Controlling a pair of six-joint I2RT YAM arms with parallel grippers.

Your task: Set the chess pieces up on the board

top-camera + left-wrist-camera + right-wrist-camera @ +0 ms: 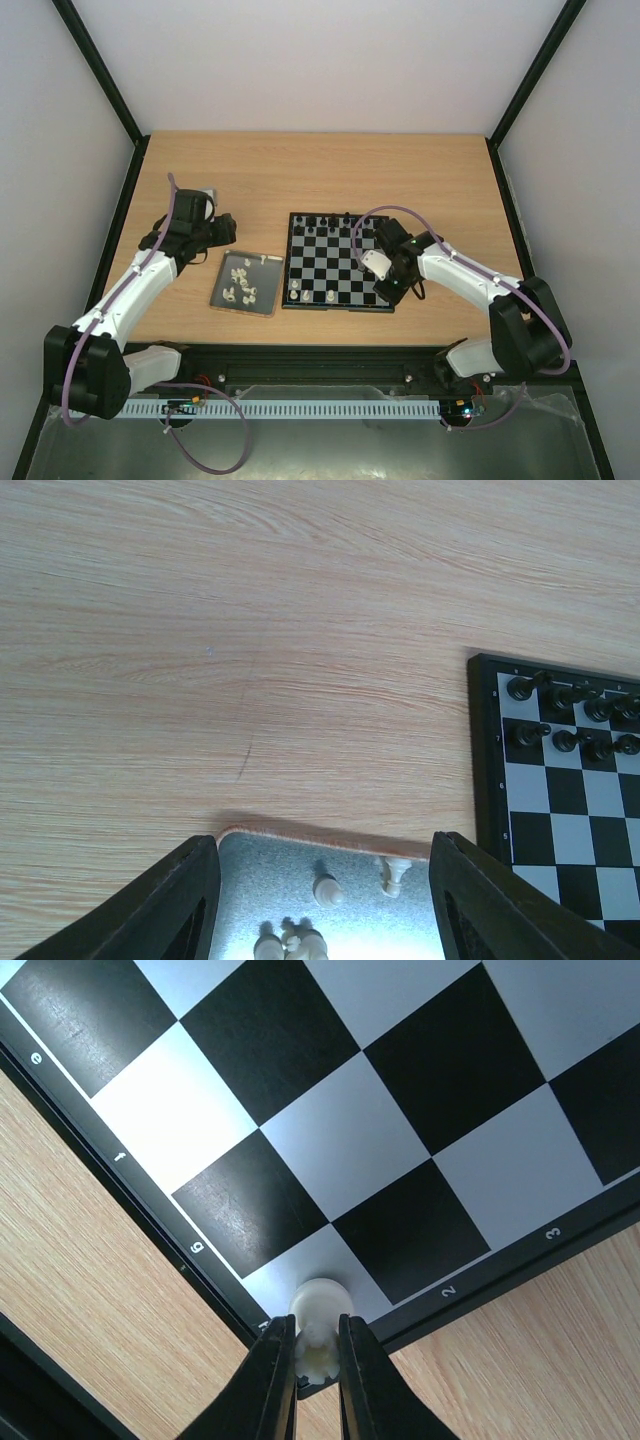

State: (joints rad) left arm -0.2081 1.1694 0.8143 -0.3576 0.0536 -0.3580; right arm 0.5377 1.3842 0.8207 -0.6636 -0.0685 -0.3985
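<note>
Looking down from the top view, the board [340, 262] lies at the middle of the table [300, 170], with the tray [262, 300] just beside it at 9 o'clock. Loose white pieces [240, 280] lie scattered on the tray, and four more stand along the board's near two rows. Black pieces [325, 222] fill the far rows. The right gripper [388, 290] hangs over the board's 5 o'clock corner. The left gripper [215, 238] sits off the tray's 11 o'clock corner, well apart from the board, so the right arm is plainly the nearer one to that corner. From the left wrist view, the left gripper [325, 880] stands spread with nothing between its fingers [170, 910]. The tray's far edge lies between them, and a few white pieces [327, 888] rest on it, with the board [485, 780] off at 3 o'clock. From the right wrist view, the right gripper [318, 1345] is pressed together on a single piece [320, 1310], pinching its body from both sides. The rounded end pokes out just past the fingertips, so its long axis seems to run along the fingers. That end covers the light corner square at 6 o'clock of this view, where the board's two rims meet. I cannot tell whether the piece already touches the square or is tilted. The move ahead seems to turn on the piece resting squarely inside that corner square before the pinch lets go.
</note>
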